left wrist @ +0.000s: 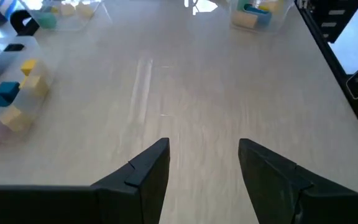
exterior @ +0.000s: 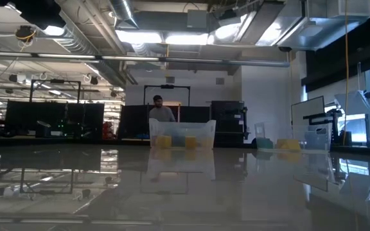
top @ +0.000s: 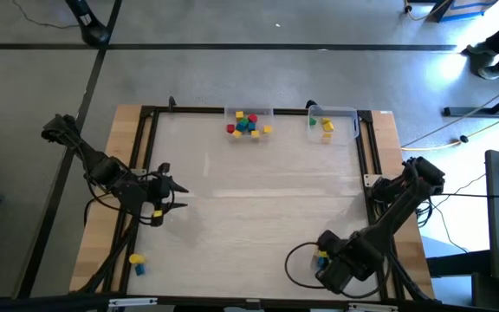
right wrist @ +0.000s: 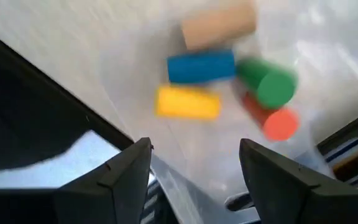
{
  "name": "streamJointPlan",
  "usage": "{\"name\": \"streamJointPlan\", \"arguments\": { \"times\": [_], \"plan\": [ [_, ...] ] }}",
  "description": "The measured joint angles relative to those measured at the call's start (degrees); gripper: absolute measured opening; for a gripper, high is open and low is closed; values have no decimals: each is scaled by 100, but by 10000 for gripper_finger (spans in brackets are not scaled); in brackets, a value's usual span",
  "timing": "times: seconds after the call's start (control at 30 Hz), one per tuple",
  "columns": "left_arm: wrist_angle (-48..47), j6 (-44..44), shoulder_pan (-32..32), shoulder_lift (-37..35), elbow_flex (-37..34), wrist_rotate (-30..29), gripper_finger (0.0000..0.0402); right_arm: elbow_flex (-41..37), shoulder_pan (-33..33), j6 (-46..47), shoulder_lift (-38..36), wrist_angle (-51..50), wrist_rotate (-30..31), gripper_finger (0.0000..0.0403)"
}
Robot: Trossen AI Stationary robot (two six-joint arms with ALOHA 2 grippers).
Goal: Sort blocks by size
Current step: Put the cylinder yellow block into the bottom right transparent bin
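now the right gripper (right wrist: 194, 180) hangs released, holding nothing, over a clear tray (right wrist: 328, 50) at the tabletop's near right corner, above tan (right wrist: 219, 26), blue (right wrist: 201, 66), yellow (right wrist: 187, 102), green (right wrist: 267, 81) and red (right wrist: 272, 118) cylinders. the left gripper (left wrist: 204, 165) waits spread and empty near the left edge. more blocks (top: 248, 124) fill trays along the far edge.

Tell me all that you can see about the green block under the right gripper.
The green block is a short cylinder with a smooth matt surface, lying on its side in a clear tray, one round end facing the camera. It lies against a red cylinder and beside a blue one. The right gripper hangs open above the group and touches nothing.
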Motion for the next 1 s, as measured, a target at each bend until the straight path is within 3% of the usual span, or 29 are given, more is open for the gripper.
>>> {"name": "streamJointPlan", "arguments": {
  "times": [0.13,0.37,0.5,0.63,0.83,1.0],
  "plan": [
    [64,322,0,0,0,-5,180,516,-138,-496,-5,-290,1158,244],
    [959,1058,0,126,0,-13,180,670,-458,-2598,23,233,4029,244],
    [1158,1335,-7,431,2,27,180,668,-748,-3715,190,492,5148,244],
    [828,982,-68,810,32,489,180,668,-1125,-4596,452,724,5482,244],
    [-497,-728,-536,1424,460,1093,180,664,-1658,-5615,938,1065,5456,244],
    [-863,-1801,-1028,1852,632,2021,180,664,-1995,-6269,1270,1288,5169,244]
  ]
}}
